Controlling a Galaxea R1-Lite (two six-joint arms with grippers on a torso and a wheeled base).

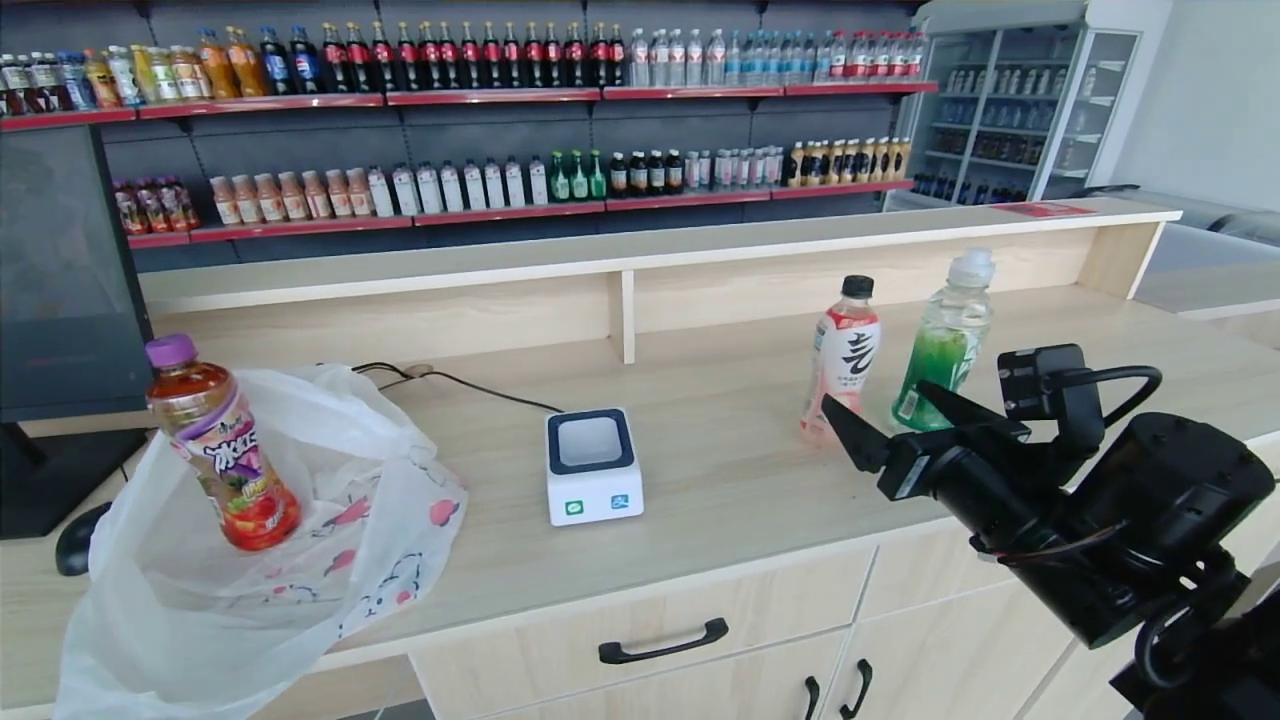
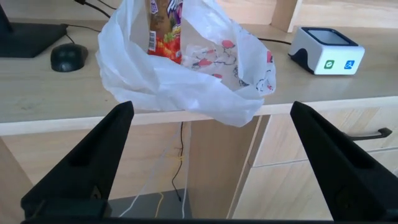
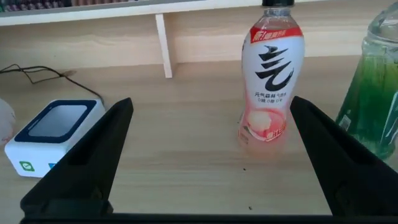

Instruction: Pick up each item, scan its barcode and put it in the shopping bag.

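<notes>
The tea bottle (image 1: pixel 222 445), purple-capped and filled with red-brown drink, stands inside the shopping bag (image 1: pixel 200 600), leaning with its cap toward 11 o'clock. The bag is thin white plastic with small red prints. It sits open at the near left of the counter (image 1: pixel 720 470), and its lower part hangs over the front edge.

At 3 o'clock from the bag, apart from it, the scanner (image 1: pixel 592 465) rests on the counter, a white cube with a dark-framed window facing up. Farther toward 3 o'clock and a little back stand two upright bottles just beside each other. The pink bottle (image 1: pixel 843 360) has a black cap, and the green bottle (image 1: pixel 945 345) at its 3 o'clock has a white cap.

The right gripper (image 1: pixel 870 390) hangs at 6 o'clock of these two, pointed at the pink bottle. Its fingers (image 3: pixel 93 155) are spread wide with nothing between them and touch neither bottle.

The left gripper (image 2: pixel 211 155) faces the bag from the counter's front side, its two fingers likewise wide apart and holding nothing.

A dark monitor (image 1: pixel 60 270) stands at 10 o'clock of the bag, with a black mouse (image 1: pixel 75 540) at its foot. A black cable (image 1: pixel 450 385) runs along the counter behind the scanner. Shelves (image 1: pixel 500 95) of drinks line the back wall, with a glass-door fridge (image 1: pixel 1010 110) at 2 o'clock.
</notes>
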